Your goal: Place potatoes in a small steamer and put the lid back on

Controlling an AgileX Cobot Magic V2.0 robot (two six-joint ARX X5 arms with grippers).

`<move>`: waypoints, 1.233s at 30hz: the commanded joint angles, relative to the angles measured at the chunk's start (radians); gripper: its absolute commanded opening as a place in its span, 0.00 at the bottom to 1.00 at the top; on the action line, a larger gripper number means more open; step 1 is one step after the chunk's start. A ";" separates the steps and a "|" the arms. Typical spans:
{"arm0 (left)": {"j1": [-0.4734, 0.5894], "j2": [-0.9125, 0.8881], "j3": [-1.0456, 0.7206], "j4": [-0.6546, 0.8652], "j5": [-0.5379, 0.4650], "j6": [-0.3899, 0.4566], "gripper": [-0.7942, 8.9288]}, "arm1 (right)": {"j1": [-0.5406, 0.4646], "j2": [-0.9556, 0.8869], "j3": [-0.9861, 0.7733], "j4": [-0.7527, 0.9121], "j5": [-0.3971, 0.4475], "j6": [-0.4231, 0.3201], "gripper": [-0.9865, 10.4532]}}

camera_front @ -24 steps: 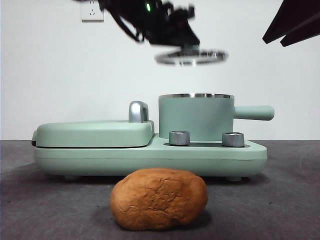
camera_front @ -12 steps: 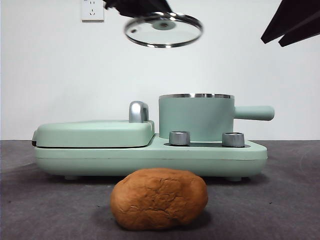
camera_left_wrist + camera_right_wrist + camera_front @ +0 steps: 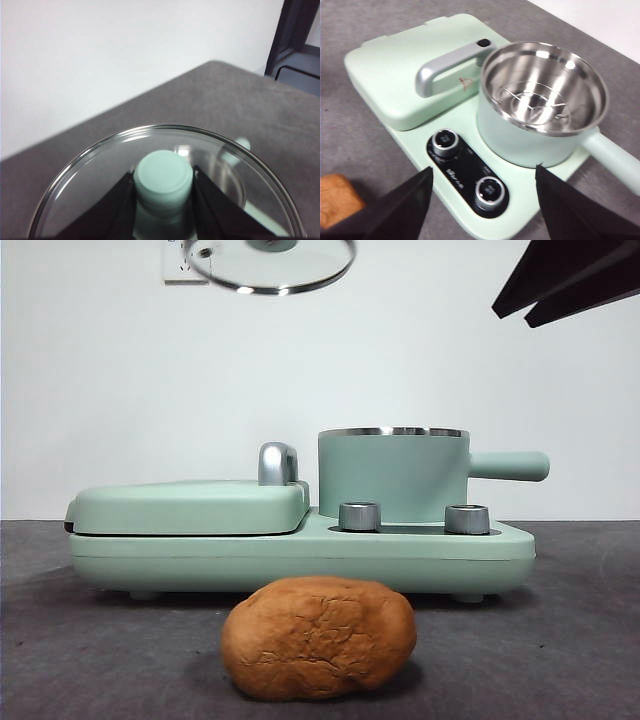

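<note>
The orange-brown bread roll (image 3: 318, 638) lies on the grey table in front of the appliance; a corner of the bread roll (image 3: 335, 202) shows in the right wrist view. The mint-green steamer pot (image 3: 392, 474) stands uncovered on the base, its steel inside bare (image 3: 543, 91). The glass lid (image 3: 270, 264) hangs high at the top left, tilted. My left gripper (image 3: 163, 186) is shut on the lid's green knob (image 3: 163, 177). My right gripper (image 3: 482, 200) is open, hovering above the control knobs, and shows as a dark tip (image 3: 570, 282) at the top right.
The flat green griddle cover (image 3: 190, 506) with a steel handle (image 3: 451, 67) sits left of the pot. Two steel knobs (image 3: 359, 516) face front on the base. The pot's handle (image 3: 510, 465) points right. A wall socket (image 3: 183, 262) is behind the lid.
The lid, held by my left gripper, has risen and moved left, away from above the pot, tilting toward the camera. The right gripper's tip has shifted slightly left.
</note>
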 commanded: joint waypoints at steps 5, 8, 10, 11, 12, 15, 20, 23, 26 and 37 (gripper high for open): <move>0.033 -0.171 -0.195 0.027 0.001 -0.046 0.09 | 0.121 0.010 0.018 0.005 0.001 -0.004 0.38; 0.059 -0.253 -0.282 0.026 0.001 -0.074 0.09 | 0.202 0.025 0.018 -0.002 0.006 -0.032 0.39; 0.076 -0.304 -0.330 0.025 0.001 -0.087 0.09 | 0.254 0.045 0.018 -0.010 0.024 -0.047 0.39; 0.084 -0.327 -0.349 0.023 0.001 -0.091 0.09 | 0.281 0.059 0.018 -0.016 0.034 -0.053 0.39; 0.091 -0.345 -0.363 0.018 0.001 -0.094 0.09 | 0.303 0.072 0.018 -0.020 0.044 -0.056 0.39; 0.111 -0.392 -0.392 -0.006 0.001 -0.096 0.09 | 0.367 0.125 0.018 -0.029 0.054 -0.077 0.40; 0.127 -0.417 -0.393 -0.058 0.001 -0.096 0.09 | 0.446 0.227 0.018 -0.027 0.053 -0.077 0.43; 0.127 -0.416 -0.393 -0.060 0.001 -0.095 0.09 | 0.472 0.285 0.018 -0.026 0.053 -0.077 0.43; 0.127 -0.416 -0.393 -0.060 0.001 -0.095 0.09 | 0.491 0.338 0.018 -0.020 0.053 -0.078 0.43; 0.127 -0.416 -0.393 -0.060 0.001 -0.089 0.09 | 0.504 0.466 0.018 0.011 0.054 -0.097 0.43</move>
